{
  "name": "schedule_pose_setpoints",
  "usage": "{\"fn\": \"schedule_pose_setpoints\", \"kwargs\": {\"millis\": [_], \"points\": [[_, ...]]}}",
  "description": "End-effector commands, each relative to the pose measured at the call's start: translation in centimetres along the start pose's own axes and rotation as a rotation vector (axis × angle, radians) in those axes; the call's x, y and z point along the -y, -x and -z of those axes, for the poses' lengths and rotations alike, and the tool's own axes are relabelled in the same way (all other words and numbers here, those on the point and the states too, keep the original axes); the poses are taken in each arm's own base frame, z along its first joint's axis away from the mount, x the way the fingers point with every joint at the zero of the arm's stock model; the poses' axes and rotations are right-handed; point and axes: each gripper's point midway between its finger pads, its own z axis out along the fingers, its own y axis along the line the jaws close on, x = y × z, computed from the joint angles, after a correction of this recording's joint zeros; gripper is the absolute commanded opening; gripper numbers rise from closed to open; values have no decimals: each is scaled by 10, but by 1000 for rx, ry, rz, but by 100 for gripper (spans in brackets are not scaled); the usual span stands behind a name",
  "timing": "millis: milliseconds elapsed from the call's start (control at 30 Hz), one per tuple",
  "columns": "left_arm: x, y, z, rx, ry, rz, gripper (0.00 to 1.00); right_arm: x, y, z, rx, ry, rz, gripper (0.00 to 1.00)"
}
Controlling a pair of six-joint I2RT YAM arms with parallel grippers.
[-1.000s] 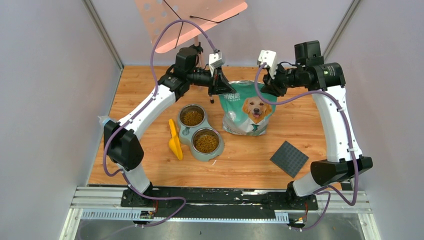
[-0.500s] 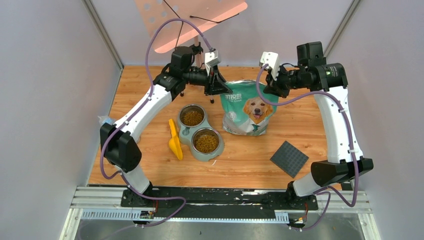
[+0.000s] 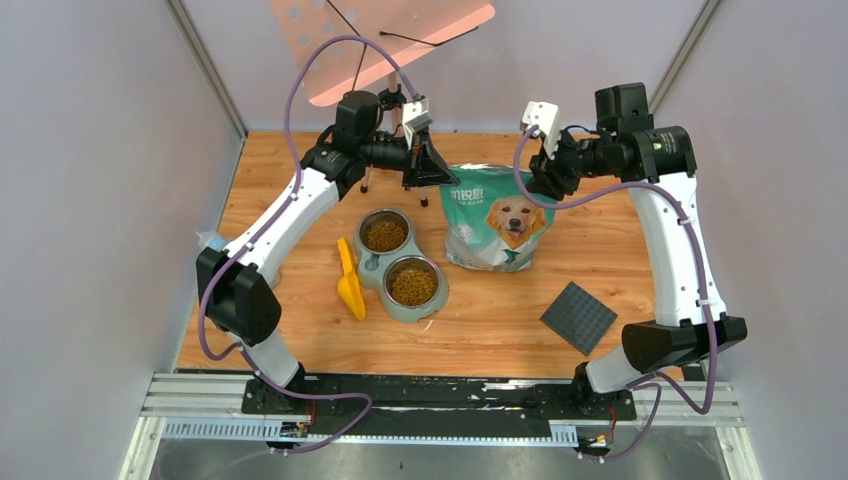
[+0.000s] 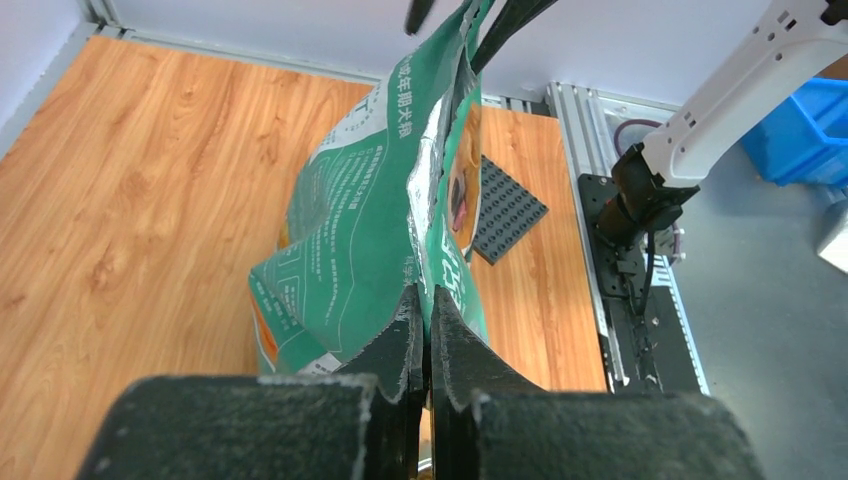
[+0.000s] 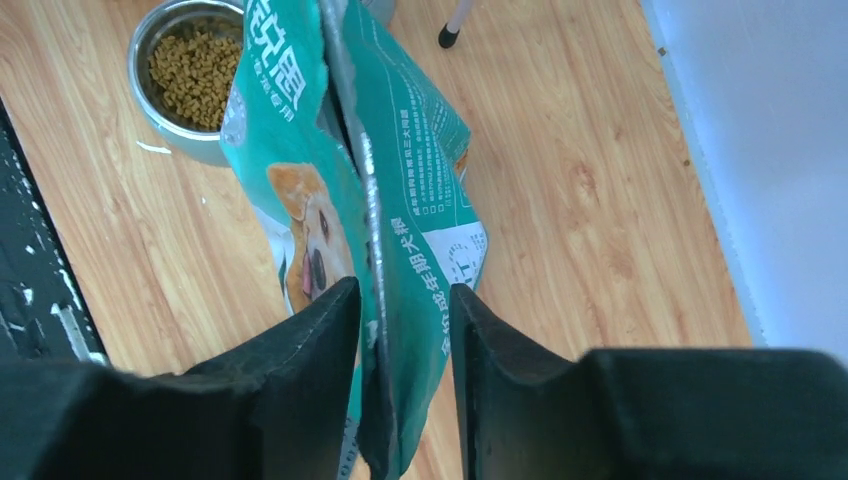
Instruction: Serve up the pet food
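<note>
The pet food is brown kibble filling both steel cups (image 3: 384, 235) (image 3: 412, 284) of a grey double bowl (image 3: 376, 268); one cup (image 5: 195, 65) also shows in the right wrist view. The teal bag with a golden dog (image 3: 495, 220) stands upright to the right of the bowl. My left gripper (image 3: 440, 176) (image 4: 428, 300) is at the bag's top left corner, jaws shut with the bag's thin top edge (image 4: 440, 150) running into them. My right gripper (image 3: 541, 180) (image 5: 402, 292) is open at the top right corner, its fingers either side of the bag's edge (image 5: 385, 200).
A yellow scoop (image 3: 349, 280) lies left of the bowl. A dark grey studded plate (image 3: 578, 317) lies at the front right. A thin stand with a pink perforated panel (image 3: 380, 40) rises at the back. Walls close in on both sides.
The left arm has drawn a little left and back, its jaws ending shut at the bag's corner. The right gripper's jaws have parted; that arm has hardly moved.
</note>
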Motion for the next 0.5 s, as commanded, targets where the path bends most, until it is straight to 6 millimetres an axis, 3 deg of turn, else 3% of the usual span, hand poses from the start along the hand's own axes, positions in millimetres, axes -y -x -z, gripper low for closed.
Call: {"fn": "schedule_pose_setpoints", "kwargs": {"millis": [0, 200, 467], "points": [[18, 30, 9, 48, -31, -65, 0, 1, 31, 10, 118, -25, 7, 47], [18, 37, 8, 69, -18, -63, 0, -5, 63, -14, 191, 30, 6, 56], [16, 44, 4, 82, 6, -88, 0, -12, 98, -44, 237, 104, 27, 51]]}}
